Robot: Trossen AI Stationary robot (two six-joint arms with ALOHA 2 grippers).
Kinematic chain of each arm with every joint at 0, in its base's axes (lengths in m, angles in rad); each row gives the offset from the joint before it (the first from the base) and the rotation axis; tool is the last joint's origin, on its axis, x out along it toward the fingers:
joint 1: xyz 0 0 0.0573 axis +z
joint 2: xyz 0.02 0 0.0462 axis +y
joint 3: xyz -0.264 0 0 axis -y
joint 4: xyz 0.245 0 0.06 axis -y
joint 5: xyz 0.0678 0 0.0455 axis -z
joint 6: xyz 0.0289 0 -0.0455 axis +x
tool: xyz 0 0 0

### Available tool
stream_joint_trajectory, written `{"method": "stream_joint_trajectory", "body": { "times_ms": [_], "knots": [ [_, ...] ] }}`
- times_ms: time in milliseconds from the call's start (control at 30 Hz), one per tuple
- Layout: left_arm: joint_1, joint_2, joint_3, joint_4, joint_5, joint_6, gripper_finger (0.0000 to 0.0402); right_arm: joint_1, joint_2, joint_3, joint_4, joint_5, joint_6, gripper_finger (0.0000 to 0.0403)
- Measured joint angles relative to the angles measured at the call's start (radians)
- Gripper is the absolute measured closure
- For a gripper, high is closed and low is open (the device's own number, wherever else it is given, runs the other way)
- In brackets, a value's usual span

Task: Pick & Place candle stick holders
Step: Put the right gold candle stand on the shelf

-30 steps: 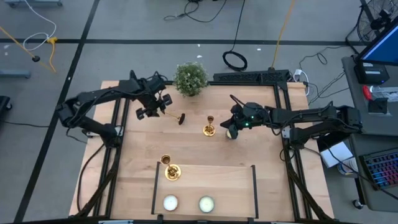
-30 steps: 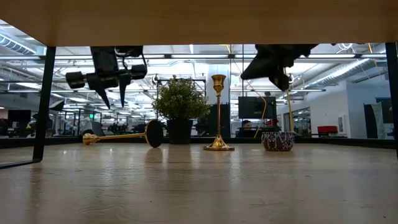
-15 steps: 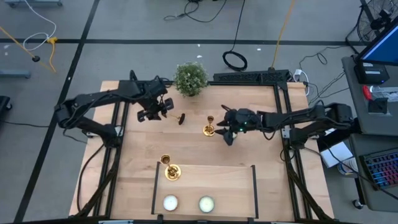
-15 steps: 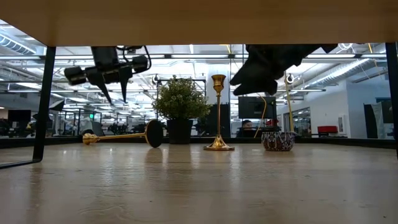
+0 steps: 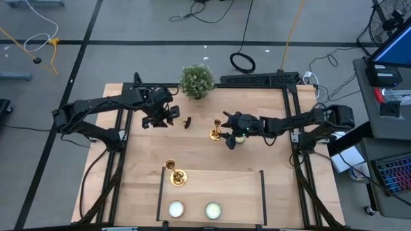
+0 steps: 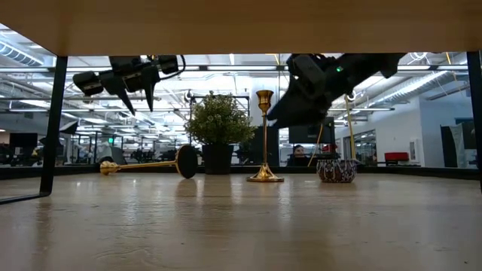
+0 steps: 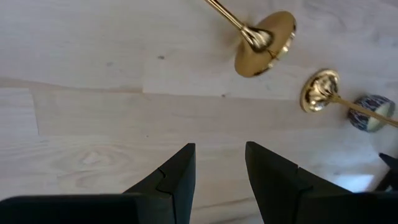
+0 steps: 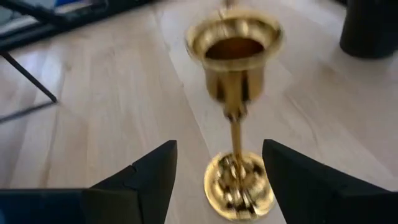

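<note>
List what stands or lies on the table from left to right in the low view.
Toppled candle stick holder → potted plant → upright candle stick holder → small patterned bowl.

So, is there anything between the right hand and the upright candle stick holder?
No. In the right wrist view the upright candle stick holder stands directly ahead of the open right hand; only bare table lies between.

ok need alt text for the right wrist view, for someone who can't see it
A shiny gold candlestick holder stands upright on the pale wooden table, close in front of the right gripper. The gripper's two dark fingers are spread open on either side of the stem, not touching it. A dark pot sits farther back.
</note>
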Motion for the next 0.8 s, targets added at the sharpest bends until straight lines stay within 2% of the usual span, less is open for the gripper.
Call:
{"method": "stream_joint_trajectory", "body": {
  "times_ms": [333, 800],
  "knots": [
    [-0.008, -0.042, 0.000, 0.000, -0.024, -0.005, 0.0256, -0.003, 0.038, 0.000, 0.031, 0.002, 0.022, 0.0177],
    [-0.041, -0.047, 0.000, -0.002, -0.025, -0.015, 0.0256, -0.002, 0.150, 0.011, 0.200, -0.002, 0.100, 0.0203]
  ]
}}
